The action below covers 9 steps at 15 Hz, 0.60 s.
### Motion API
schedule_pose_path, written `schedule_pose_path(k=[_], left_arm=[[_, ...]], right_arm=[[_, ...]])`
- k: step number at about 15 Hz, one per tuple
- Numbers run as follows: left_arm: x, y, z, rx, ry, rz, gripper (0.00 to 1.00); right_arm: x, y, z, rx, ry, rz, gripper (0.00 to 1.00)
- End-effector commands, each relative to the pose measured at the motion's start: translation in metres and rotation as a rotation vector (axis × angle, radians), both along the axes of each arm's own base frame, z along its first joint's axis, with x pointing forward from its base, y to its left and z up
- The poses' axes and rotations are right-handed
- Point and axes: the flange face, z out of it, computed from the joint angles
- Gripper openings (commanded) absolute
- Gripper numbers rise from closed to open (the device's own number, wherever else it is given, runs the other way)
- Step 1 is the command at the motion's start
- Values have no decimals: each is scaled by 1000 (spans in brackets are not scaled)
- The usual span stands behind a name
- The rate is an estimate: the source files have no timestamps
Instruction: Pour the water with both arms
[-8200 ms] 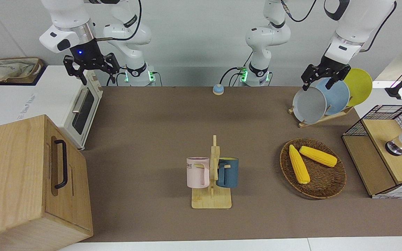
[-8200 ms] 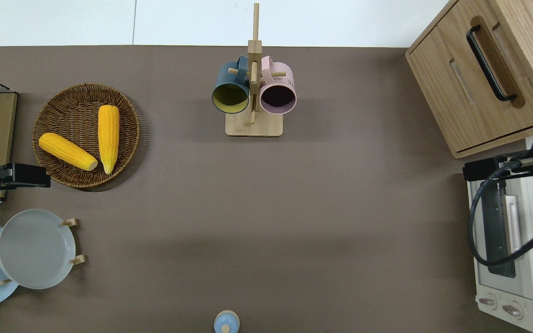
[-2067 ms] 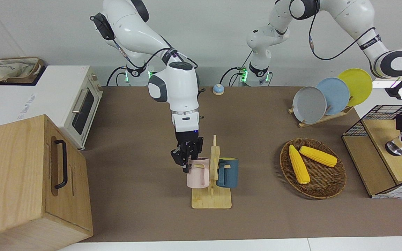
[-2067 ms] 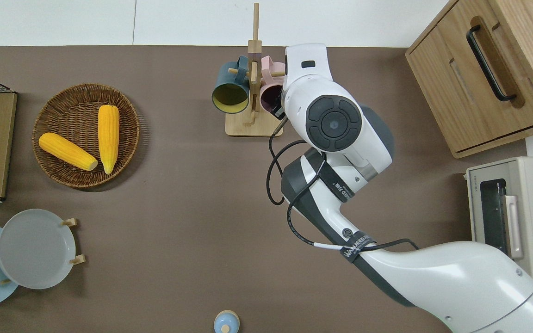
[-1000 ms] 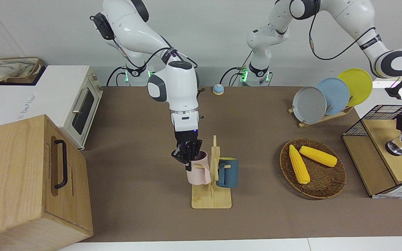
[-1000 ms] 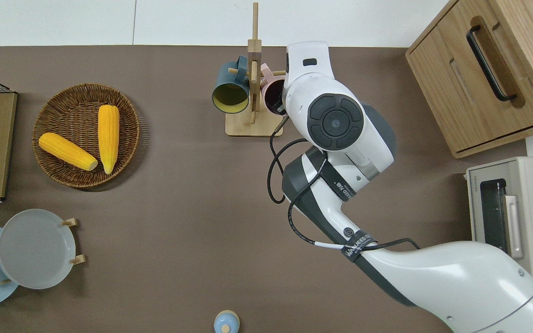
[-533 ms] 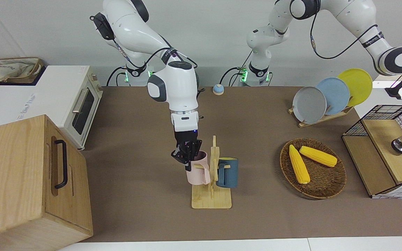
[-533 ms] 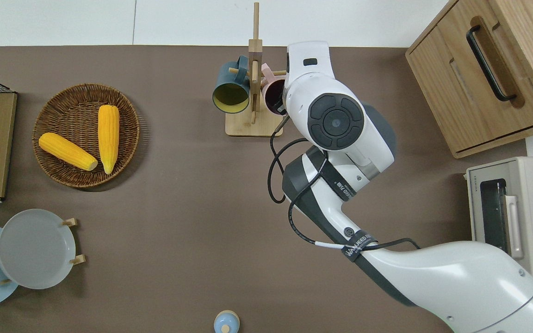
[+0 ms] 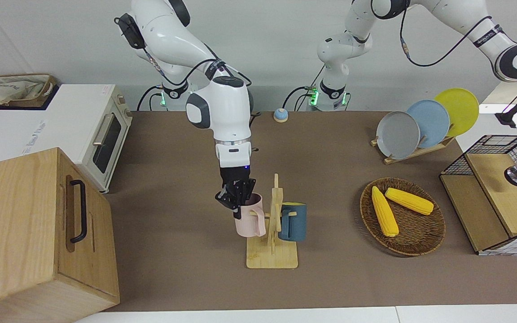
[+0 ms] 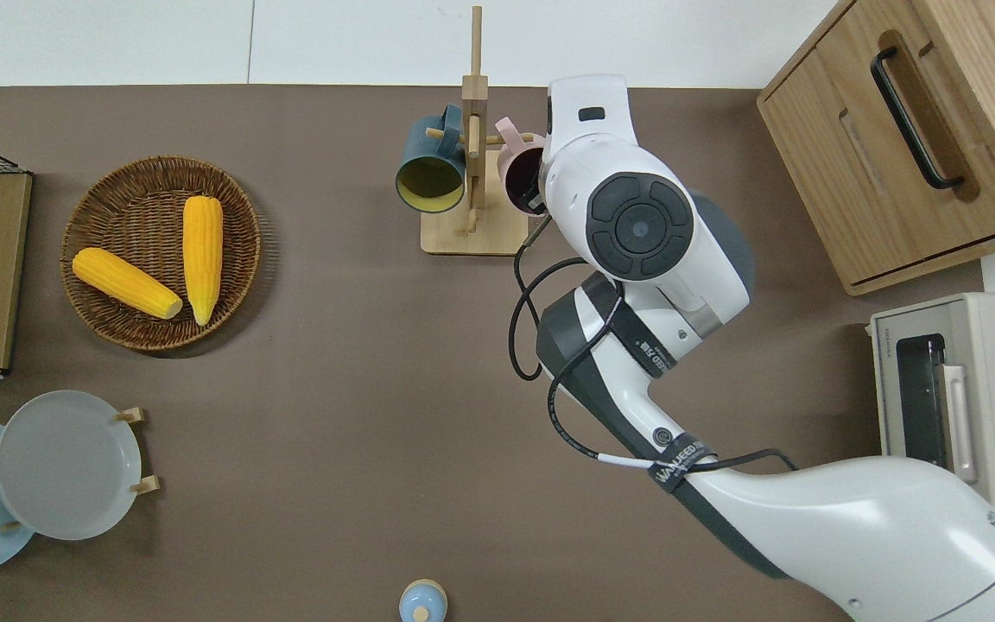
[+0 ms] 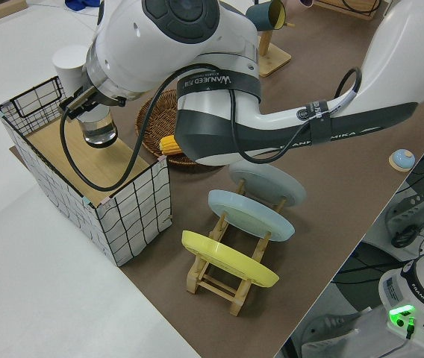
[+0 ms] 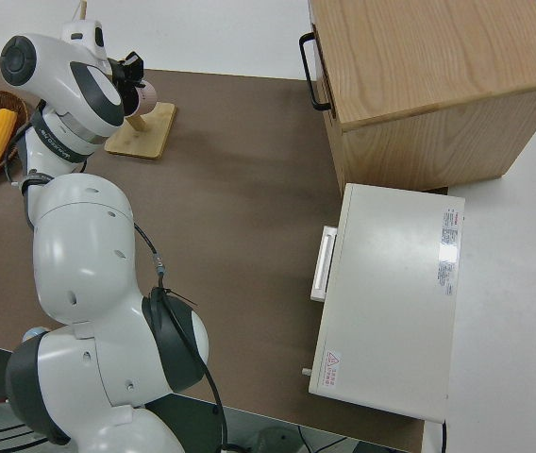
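Since half a second ago the pink mug (image 9: pixel 250 220) has tilted and slid outward along its peg on the wooden mug stand (image 9: pixel 273 251), drawn toward the right arm's end of the bench (image 9: pixel 330 148), and the left arm has lifted a clear glass vessel (image 11: pixel 98 130) a little higher over the wire-sided crate (image 11: pixel 133 211).

Taking the mug stand as landmark: the right tool (image 9: pixel 237 200) is clamped on the pink mug's rim, one side of the grip reaching inside the cup, with the mug's handle at the tip of the peg. A dark blue mug (image 10: pixel 430 169) hangs on the stand's opposite peg, toward the left arm's end. A wicker basket (image 9: pixel 424 242) with two corn cobs (image 9: pixel 384 211) lies farther toward the left arm's end than the stand, and a plate rack (image 9: pixel 413 152) with grey, blue and yellow plates stands nearer the robots than that basket. A wooden cabinet (image 9: pixel 20 224) and a white toaster oven (image 9: pixel 101 139) sit at the right arm's end.

The left tool (image 11: pixel 85 104) is over the crate at the left arm's end of the bench, its grip closed on the glass vessel.
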Motion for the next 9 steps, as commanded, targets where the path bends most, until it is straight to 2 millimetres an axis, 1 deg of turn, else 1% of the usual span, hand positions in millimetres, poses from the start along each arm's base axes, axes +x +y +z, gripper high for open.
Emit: schedule_pose_path(k=[1,4,5,6,9], left_arm=[[-4,-2,25,-1,-8,6,0],[-6,-1,29,9,-8,4,0],[-6,-4,31,22,4,-6,0],[-7,-3,32,22,7,-8,0],[-8,-4,35,23,6,-9,0]], right_arm=[[-11,-7,7,-20,1,-3,0],[-11,-8,12,-22,-5,-3,0],[-12,-10,12,-33,4,-7,0],[-13,-14,16,-38,5,-14,0],[-14,-26,18,-48,7,-27,0]])
